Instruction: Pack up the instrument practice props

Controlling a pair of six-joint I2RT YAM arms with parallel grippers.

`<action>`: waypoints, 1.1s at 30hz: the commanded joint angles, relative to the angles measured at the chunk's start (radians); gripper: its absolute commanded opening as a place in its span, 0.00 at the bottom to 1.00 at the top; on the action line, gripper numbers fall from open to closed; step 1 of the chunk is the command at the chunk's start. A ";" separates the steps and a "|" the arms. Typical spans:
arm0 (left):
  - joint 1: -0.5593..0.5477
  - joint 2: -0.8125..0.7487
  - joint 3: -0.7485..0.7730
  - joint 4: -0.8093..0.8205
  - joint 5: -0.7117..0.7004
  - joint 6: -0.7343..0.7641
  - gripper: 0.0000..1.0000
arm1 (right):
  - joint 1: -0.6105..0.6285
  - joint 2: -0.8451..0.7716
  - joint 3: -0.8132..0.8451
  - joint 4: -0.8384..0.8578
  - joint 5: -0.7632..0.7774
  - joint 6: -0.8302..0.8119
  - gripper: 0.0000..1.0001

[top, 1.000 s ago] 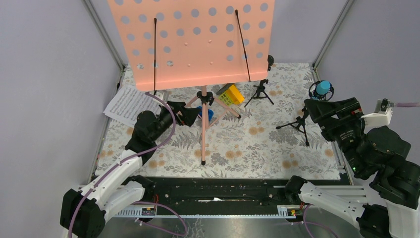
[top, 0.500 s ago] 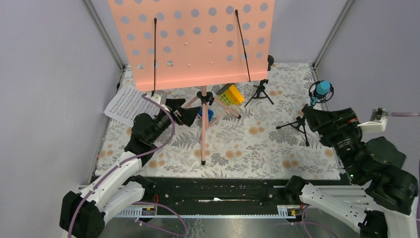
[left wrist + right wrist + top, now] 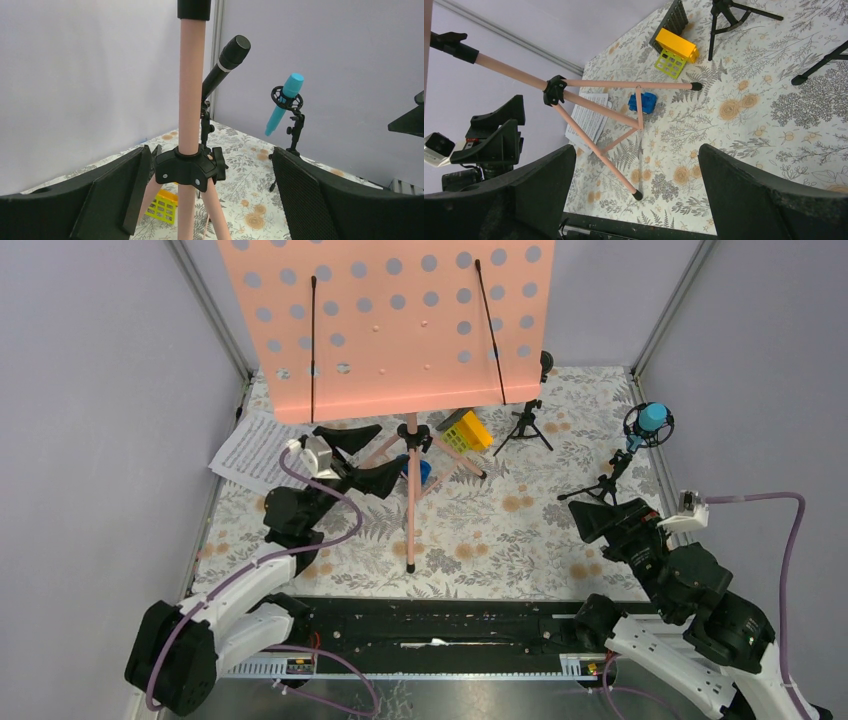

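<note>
1 stand (image 3: 390, 320), 2 mics (image 3: 225, 65) (image 3: 284, 102), 1 car (image 3: 648, 101), 1 block (image 3: 676, 47)

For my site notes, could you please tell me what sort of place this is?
Likely a lab robot test cell staged for music practice: plain grey walls enclose a floral-covered table holding a pink music stand and a blue mic.

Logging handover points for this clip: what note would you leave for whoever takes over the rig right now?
Left gripper open, jaws flanking the stand at its leg hub, not gripping.
Right gripper open, empty, over the near right of the mat.
Stand upright, legs spread; sheets flat at far left; black mic at the back, blue mic at right, both standing.
Done: nothing packed. Left: everything.
</note>
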 commanded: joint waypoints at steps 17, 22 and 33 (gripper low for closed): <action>-0.003 0.277 0.124 0.287 0.055 0.000 0.87 | 0.003 -0.030 -0.054 0.019 -0.020 0.045 1.00; -0.003 0.311 0.133 0.306 0.039 0.004 0.87 | 0.003 -0.040 -0.062 0.018 -0.028 0.052 0.99; -0.003 0.385 0.230 0.257 0.044 -0.003 0.79 | 0.003 -0.013 -0.075 0.018 -0.028 0.082 0.99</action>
